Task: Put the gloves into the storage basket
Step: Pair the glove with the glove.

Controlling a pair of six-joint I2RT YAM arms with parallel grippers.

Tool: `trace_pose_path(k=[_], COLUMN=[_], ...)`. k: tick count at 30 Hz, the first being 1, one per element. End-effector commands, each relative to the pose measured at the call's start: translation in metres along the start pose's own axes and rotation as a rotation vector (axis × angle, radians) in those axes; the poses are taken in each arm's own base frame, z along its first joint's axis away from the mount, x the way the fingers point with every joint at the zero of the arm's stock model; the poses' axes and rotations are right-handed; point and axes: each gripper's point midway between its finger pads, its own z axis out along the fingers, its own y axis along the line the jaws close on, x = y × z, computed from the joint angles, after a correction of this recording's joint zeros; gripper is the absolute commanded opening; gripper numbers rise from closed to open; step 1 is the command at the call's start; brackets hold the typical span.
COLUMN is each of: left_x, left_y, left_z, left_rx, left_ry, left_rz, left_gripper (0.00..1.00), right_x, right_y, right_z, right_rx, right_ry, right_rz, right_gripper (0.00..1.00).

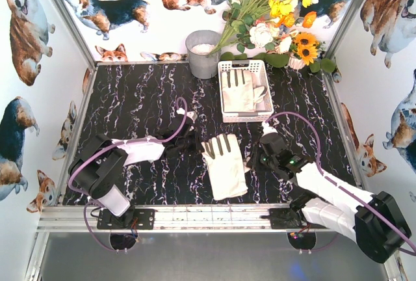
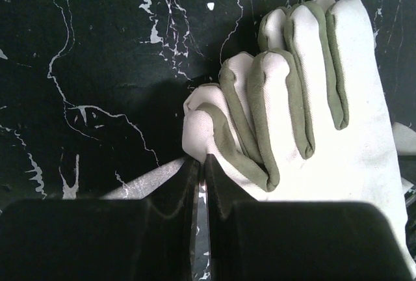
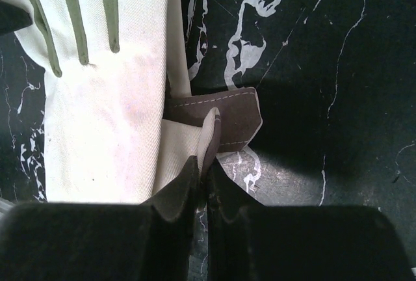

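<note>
Two cream-white gloves with dark finger panels lie stacked on the black marbled table (image 1: pixel 224 167), fingers pointing away. My left gripper (image 1: pixel 195 144) is at their left edge. In the left wrist view it (image 2: pixel 201 162) is shut at the white little-finger edge of the glove (image 2: pixel 351 118). My right gripper (image 1: pixel 255 157) is at their right edge. In the right wrist view it (image 3: pixel 208 167) is shut on a folded flap of the lower glove (image 3: pixel 227 115), beside the upper glove (image 3: pixel 104 131). The white slotted storage basket (image 1: pixel 224 108) stands behind and holds two more gloves (image 1: pixel 239 89).
A grey metal bucket (image 1: pixel 203 53) stands left of the basket at the back. A bunch of artificial flowers (image 1: pixel 273 14) leans over the back right corner. Corgi-patterned walls close in three sides; an aluminium rail (image 1: pixel 195 216) runs along the near edge.
</note>
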Motion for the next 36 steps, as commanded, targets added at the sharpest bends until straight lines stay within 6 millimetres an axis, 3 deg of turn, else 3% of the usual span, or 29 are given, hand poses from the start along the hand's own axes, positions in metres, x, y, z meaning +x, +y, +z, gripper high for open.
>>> trace_pose_path(k=[1, 5, 8, 12, 16, 22, 28, 32, 36], left_x=[-0.011, -0.015, -0.039, -0.058, -0.054, -0.027, -0.019, -0.014, -0.016], left_y=[0.006, 0.009, 0.0, -0.012, -0.031, -0.064, -0.095, -0.103, -0.119], left_z=[0.003, -0.003, -0.019, -0.047, -0.058, -0.045, -0.034, -0.019, -0.013], left_rx=[-0.039, -0.062, -0.094, -0.115, -0.067, 0.042, 0.144, 0.188, 0.242], left_ry=[-0.034, -0.052, -0.113, -0.166, -0.152, -0.079, -0.067, -0.043, -0.039], left_rz=[0.034, 0.037, 0.052, 0.095, 0.099, 0.1, 0.047, 0.024, 0.01], left_gripper=[0.04, 0.24, 0.4, 0.5, 0.5, 0.45, 0.42, 0.37, 0.33], right_x=[-0.011, -0.02, -0.036, -0.053, -0.049, -0.031, 0.001, 0.022, 0.029], right_y=[0.005, 0.009, 0.012, 0.016, 0.012, 0.029, 0.041, 0.039, 0.039], right_z=[0.001, -0.007, -0.021, -0.041, -0.049, -0.045, -0.051, -0.046, -0.039], right_rx=[-0.02, -0.018, -0.001, 0.002, 0.02, -0.091, -0.184, -0.202, -0.209], right_ry=[-0.045, -0.055, -0.103, -0.142, -0.059, 0.04, 0.183, 0.243, 0.26], right_rz=[-0.022, -0.033, -0.046, -0.076, -0.027, 0.087, 0.128, 0.143, 0.145], right_gripper=[0.0, 0.26, 0.45, 0.62, 0.63, 0.6, 0.55, 0.47, 0.4])
